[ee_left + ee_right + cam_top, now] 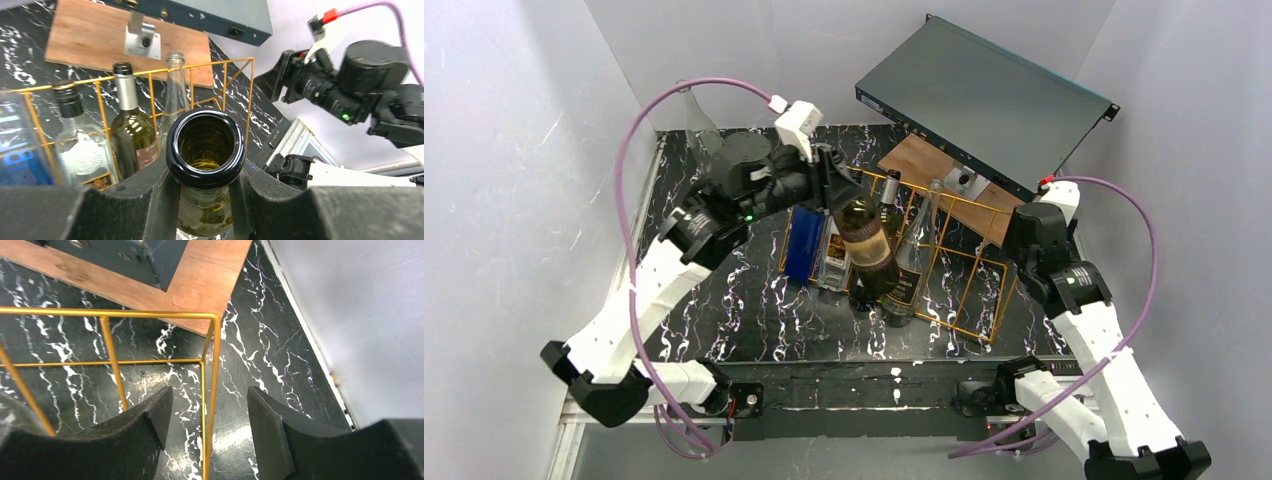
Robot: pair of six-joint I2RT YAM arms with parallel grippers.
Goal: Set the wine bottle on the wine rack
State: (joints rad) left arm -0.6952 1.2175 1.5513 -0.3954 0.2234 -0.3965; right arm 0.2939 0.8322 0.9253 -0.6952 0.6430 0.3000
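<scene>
While my left claw (205, 200) clamps the wine bottle (206, 176) at its neck, the body hangs beyond it over the wine rack (248, 85) | glass, judged heavy, rigid, slick, breakable; neck grip suits | right claw (206, 415) wide, straddling its corner wire.

bottle labels (84, 161) blurred, no readable text

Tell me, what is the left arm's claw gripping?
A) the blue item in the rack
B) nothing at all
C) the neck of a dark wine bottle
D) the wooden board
C: in the left wrist view, the left gripper is closed on either side of the wine bottle just below its open mouth.
</scene>
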